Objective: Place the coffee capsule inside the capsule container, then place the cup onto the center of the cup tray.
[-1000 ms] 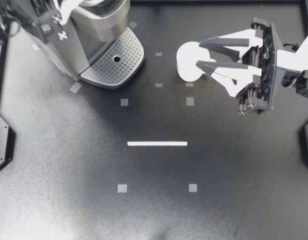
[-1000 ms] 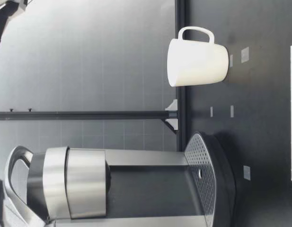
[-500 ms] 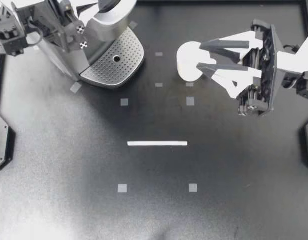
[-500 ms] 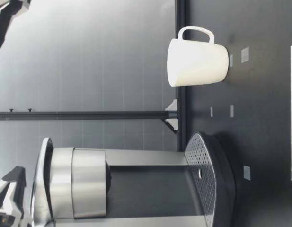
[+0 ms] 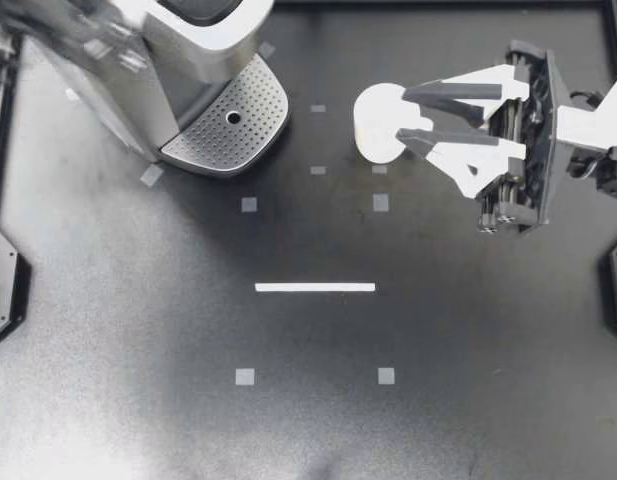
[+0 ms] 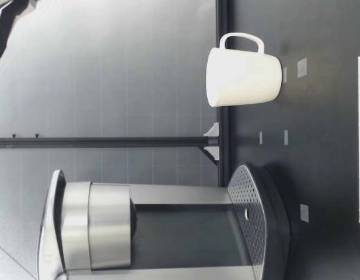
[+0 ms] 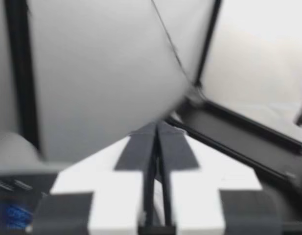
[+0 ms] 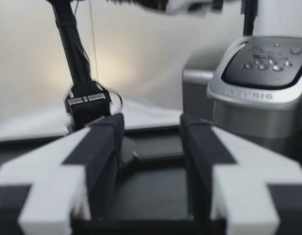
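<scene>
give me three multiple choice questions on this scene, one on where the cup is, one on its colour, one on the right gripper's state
1. Where does the cup stand?
A) on the machine's lid
B) on the table, apart from the cup tray
C) in a gripper, in the air

2. What colour is the cup?
A) black
B) white
C) red

3. The right gripper is:
A) open
B) shut on the cup
C) shut on a capsule

Answers: 1 B, the low view shows it upright on the table beside the tray. 2 B, white in both views. 3 A, the right wrist view shows its fingers apart with nothing between.
</scene>
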Motion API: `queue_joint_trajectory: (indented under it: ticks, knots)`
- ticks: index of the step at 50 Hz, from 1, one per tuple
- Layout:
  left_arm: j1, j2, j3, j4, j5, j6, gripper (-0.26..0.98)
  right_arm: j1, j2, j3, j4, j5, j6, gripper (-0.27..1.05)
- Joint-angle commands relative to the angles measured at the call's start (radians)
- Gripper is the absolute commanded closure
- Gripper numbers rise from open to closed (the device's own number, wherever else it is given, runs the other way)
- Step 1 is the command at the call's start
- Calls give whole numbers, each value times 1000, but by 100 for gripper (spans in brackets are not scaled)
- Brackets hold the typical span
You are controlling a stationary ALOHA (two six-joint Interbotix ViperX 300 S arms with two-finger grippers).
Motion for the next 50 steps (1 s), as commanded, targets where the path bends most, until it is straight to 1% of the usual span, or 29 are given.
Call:
queue_joint_trajectory:
  ticks: [1, 6, 10, 12, 15, 19, 20, 22, 23, 25, 26, 29, 30, 33, 34, 38, 39, 43, 48, 50]
  knots:
    - [2, -40, -26, 5, 58, 63, 67, -26, -32, -63, 0, 133, -41, 30]
    - [2, -52, -28, -9, 149, 158, 67, -52, -38, -132, 0, 353, -87, 30]
    - [2, -46, -26, -41, 235, 245, 67, -77, -40, -193, 0, 537, -109, 30]
    - [2, -37, -26, -67, 293, 310, 67, -89, -40, -216, -2, 617, -115, 30]
    - [2, -21, -35, -129, 379, 419, 67, -110, -40, -259, -3, 755, -124, 30]
    - [0, -8, -61, -249, 469, 581, 67, -137, -32, -318, -11, 928, -143, 30]
    - [2, -5, -74, -295, 497, 643, 67, -141, -31, -328, -12, 962, -147, 30]
    - [0, -5, -91, -359, 538, 719, 67, -152, -18, -356, -17, 1051, -161, 30]
    - [0, -5, -106, -410, 571, 779, 67, -158, -14, -368, -17, 1085, -167, 30]
    - [0, -5, -127, -476, 614, 857, 67, -169, 0, -390, -17, 1152, -181, 30]
    - [0, -5, -144, -526, 647, 914, 67, -178, 11, -407, -17, 1197, -192, 30]
    - [-5, -6, -186, -621, 707, 1011, 67, -195, 28, -434, -17, 1278, -216, 30]
    - [-9, -6, -206, -663, 736, 1054, 67, -201, 32, -440, -17, 1298, -222, 30]
    - [-25, -9, -250, -742, 782, 1117, 67, -216, 38, -454, -15, 1345, -241, 30]
    - [-32, -11, -272, -778, 802, 1143, 67, -224, 41, -457, -12, 1362, -249, 30]
    - [-52, -15, -319, -871, 825, 1193, 67, -250, 49, -456, 2, 1385, -264, 29]
    - [-58, -17, -333, -905, 825, 1209, 67, -255, 52, -454, 3, 1387, -268, 28]
    - [-77, -31, -353, -1008, 813, 1253, 67, -276, 69, -433, 8, 1379, -290, 23]
    - [-87, -64, -333, -1115, 756, 1292, 67, -298, 92, -393, 11, 1319, -290, 11]
    - [-94, -87, -318, -1154, 709, 1305, 67, -301, 104, -374, 11, 1293, -293, 8]
